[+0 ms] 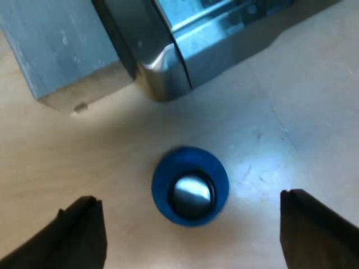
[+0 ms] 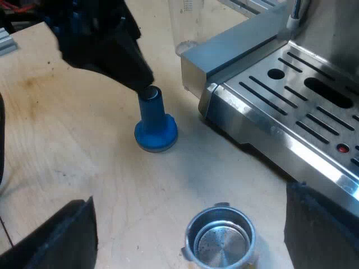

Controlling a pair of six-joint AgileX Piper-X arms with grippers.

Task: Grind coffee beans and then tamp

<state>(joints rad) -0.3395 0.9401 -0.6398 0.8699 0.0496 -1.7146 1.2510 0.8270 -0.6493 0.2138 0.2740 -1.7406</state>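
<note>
The left pincer (image 1: 190, 202) is hanging released over the blue tamper (image 1: 189, 185), standing on the counter (image 1: 280, 112) near a corner of the espresso machine (image 1: 168, 61); the right pincer (image 2: 189, 197), also spread, is hovering by the seemingly empty metal holder (image 2: 220, 241).

Wooden table (image 2: 84, 140) (scuffed) carries blue tamper (image 2: 155, 126), metal holder (image 2: 220, 241), espresso machine (image 2: 291, 95), measuring glass (image 2: 188, 22).
</note>
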